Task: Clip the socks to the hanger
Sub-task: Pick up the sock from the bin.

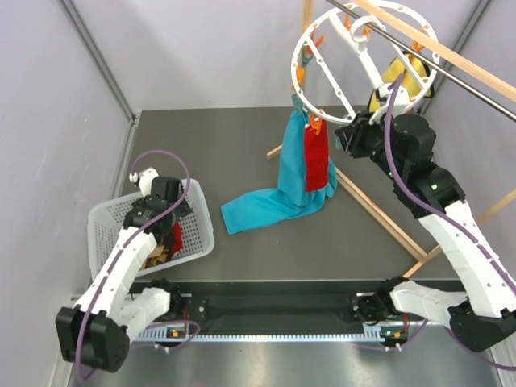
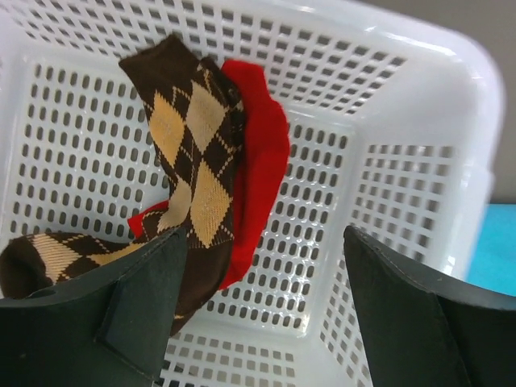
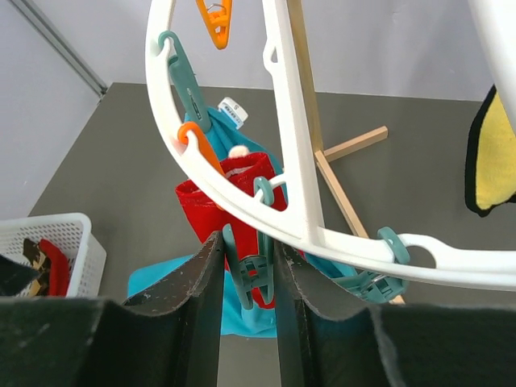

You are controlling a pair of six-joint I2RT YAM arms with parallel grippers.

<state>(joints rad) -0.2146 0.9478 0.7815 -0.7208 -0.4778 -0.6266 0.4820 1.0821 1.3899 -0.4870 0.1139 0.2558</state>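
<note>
The white ring hanger hangs at the back right, its rim carrying orange and teal clips. One red sock hangs clipped from it beside a long teal cloth. In the right wrist view my right gripper is shut on a teal clip under the hanger's rim, with the red sock just behind. My left gripper is open and well above the floor of the white basket. A checkered sock and a red sock lie there, below its left finger, with nothing held.
The teal cloth trails from the hanger onto the table. A yellow cloth hangs at the far right. Wooden rails of the frame cross above the hanger, and their legs run along the table. The basket sits front left.
</note>
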